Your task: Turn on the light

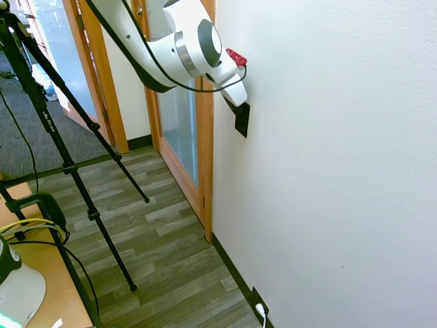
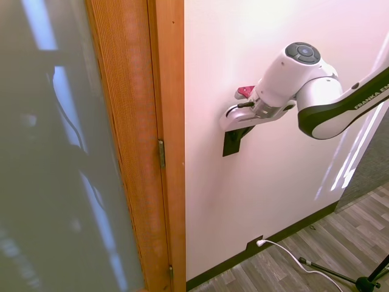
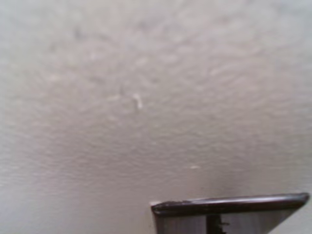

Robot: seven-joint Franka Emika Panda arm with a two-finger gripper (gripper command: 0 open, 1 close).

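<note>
Here, in the first exterior view, we see the gripper [image 1: 237, 102] pressed up against the white wall [image 1: 341, 137], right at the top edge of the switch [image 1: 242, 119], a flat black upright plate mounted just beside the wooden door frame [image 1: 205, 150]. We cannot tell whether the fingers are open or closed; the arm's white housing hides them. Low on the wall, near the floor, sits a dark socket [image 1: 257, 301] with a white plug, well apart from the switch.

In the second exterior view, the gripper [image 2: 234, 125] meets the switch [image 2: 233, 143] from above, overlapping its upper part. We judge the risk to be a glancing push: the plate looks smooth and thin, so the tip could slide off onto the wall instead of pressing it, or jam hard against rigid plaster.

In the wrist view, the wall [image 3: 146, 97] is matte and finely grained, and the dark glossy edge of the switch [image 3: 229, 203] shows as a thin straight strip.
</note>
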